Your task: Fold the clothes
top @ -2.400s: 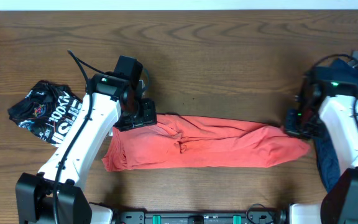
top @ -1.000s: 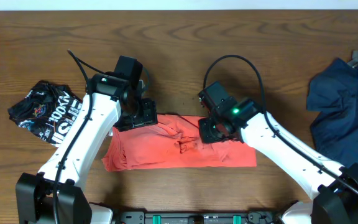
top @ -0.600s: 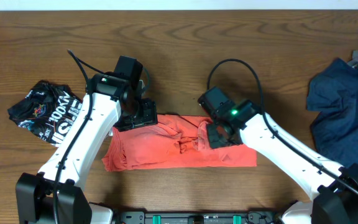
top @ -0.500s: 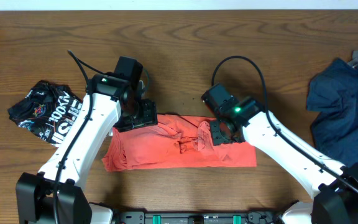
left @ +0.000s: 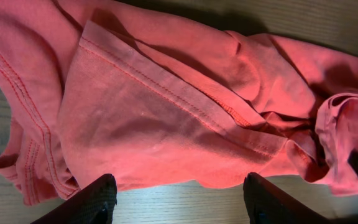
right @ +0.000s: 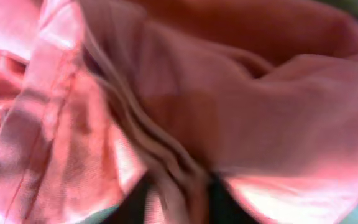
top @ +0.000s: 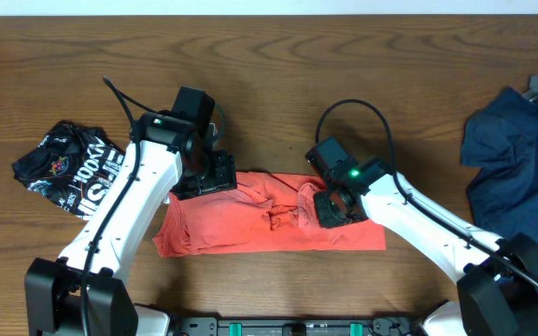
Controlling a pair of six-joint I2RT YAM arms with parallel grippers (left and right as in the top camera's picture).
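The coral-red T-shirt (top: 250,219) lies folded over itself into a short band on the wooden table; no lettering shows. My left gripper (top: 204,175) sits at the shirt's upper left edge. In the left wrist view its fingers (left: 182,202) are wide open over bare wood, with the shirt (left: 166,106) just beyond them. My right gripper (top: 336,205) is on the shirt's right half. In the blurred right wrist view its fingers (right: 179,194) are closing on a fold of the red cloth (right: 253,106).
A crumpled black garment with white lettering (top: 63,168) lies at the left, next to my left arm. A navy garment (top: 516,177) is heaped at the right edge. Bare wood (top: 278,84) stretches behind the shirt.
My right gripper carried the shirt's right end from the far right over to the middle, halving the shirt's length, then shifted slightly right and down. My left arm has not moved.
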